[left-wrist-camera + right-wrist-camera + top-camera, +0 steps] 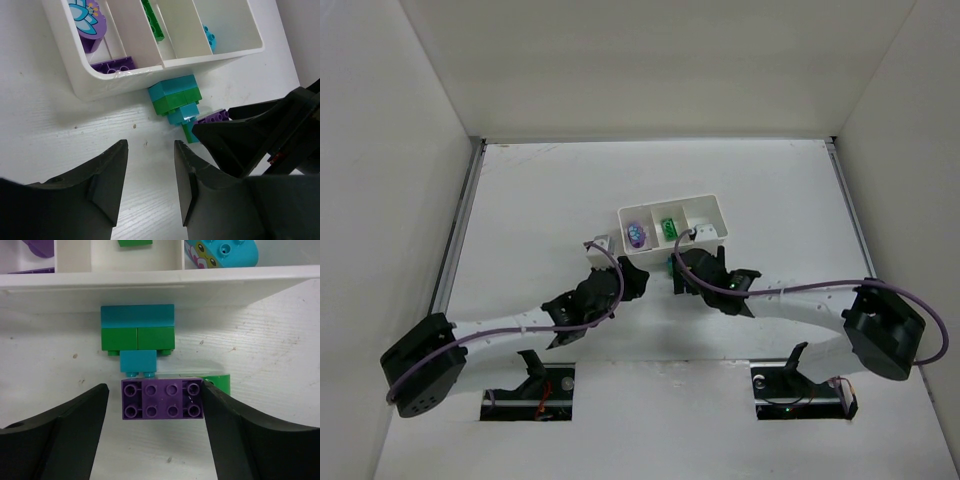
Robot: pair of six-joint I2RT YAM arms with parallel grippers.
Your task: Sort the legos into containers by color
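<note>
The white tray (705, 205) lies mid-table with three compartments: purple bricks (114, 64) in the left one, a green brick (669, 228) in the middle one, a teal brick (222, 252) in the right one. Against the tray's near wall (160, 282) stands a joined teal-green-teal stack (137, 335). Just in front of it lies a purple brick (162, 399), with a green piece (221, 383) behind its right end. My right gripper (155, 390) is open around the purple brick; its right finger touches the brick's end and the left one is apart. My left gripper (150, 170) is open and empty, to the left of the stack.
The right gripper's black body (260, 135) crowds close to my left gripper beside the stack (176, 97). White walls enclose the table on the left, back and right. Both arm bases sit at the near edge.
</note>
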